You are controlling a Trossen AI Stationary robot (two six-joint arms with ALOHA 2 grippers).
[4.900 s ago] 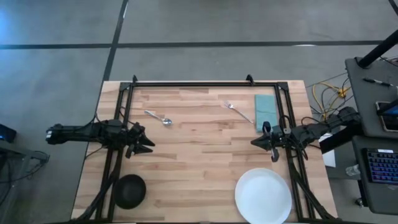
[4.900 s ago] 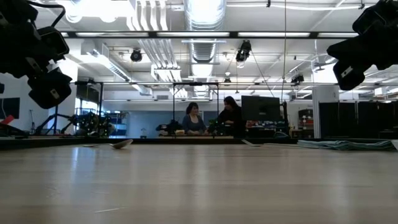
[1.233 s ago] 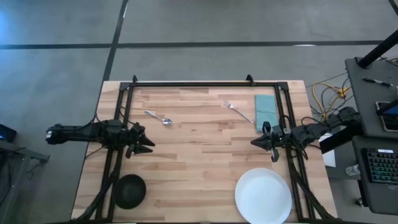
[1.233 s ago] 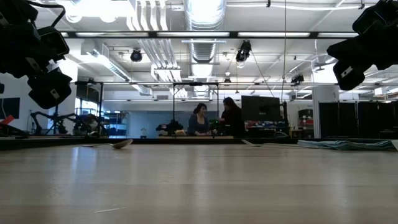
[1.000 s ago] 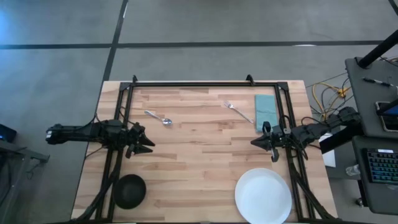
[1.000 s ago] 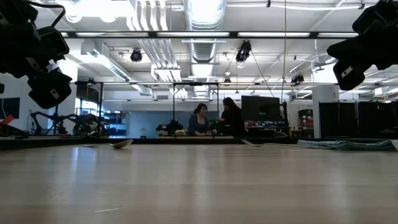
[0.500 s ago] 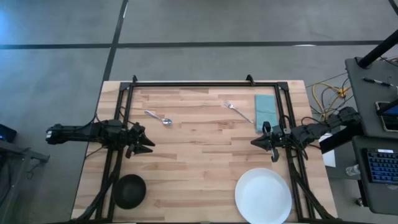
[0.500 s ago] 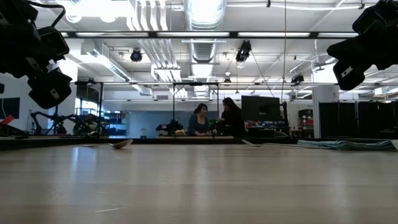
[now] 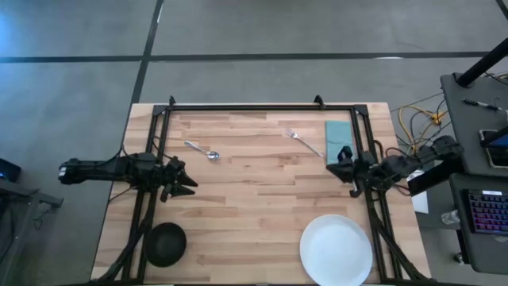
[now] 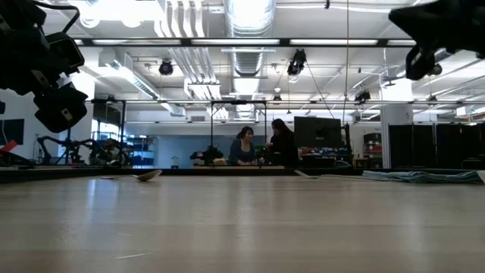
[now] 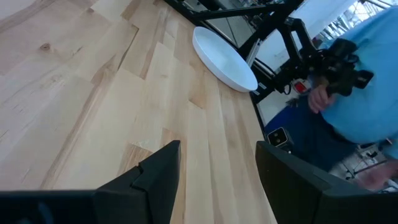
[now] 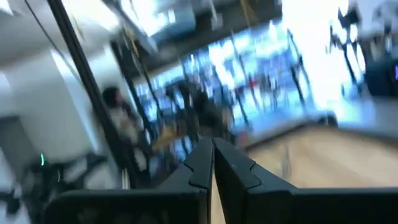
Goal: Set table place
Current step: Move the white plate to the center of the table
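On the wooden table (image 9: 254, 206) a white plate (image 9: 336, 249) lies near the front right; it also shows in the left wrist view (image 11: 224, 50). A black bowl (image 9: 166, 243) stands near the front left. A silver spoon (image 9: 203, 150) lies far left of the middle, and a silver fork (image 9: 304, 143) lies far right, beside a teal napkin (image 9: 337, 139). My left gripper (image 9: 186, 181) hovers open and empty (image 11: 217, 180) at the left side. My right gripper (image 9: 343, 159) is shut and empty (image 12: 211, 163), raised above the napkin's near end.
A black metal frame (image 9: 262, 106) runs along the far edge and down both sides. A person in blue (image 11: 367, 93) is beyond the table's near edge. Two people (image 10: 261, 144) sit far back in the room. Cables and a desk (image 9: 476, 119) lie to the right.
My right gripper has risen and swung toward the table's far edge, over the near end of the napkin, turning as it went. My left arm and all the things on the table have kept still.
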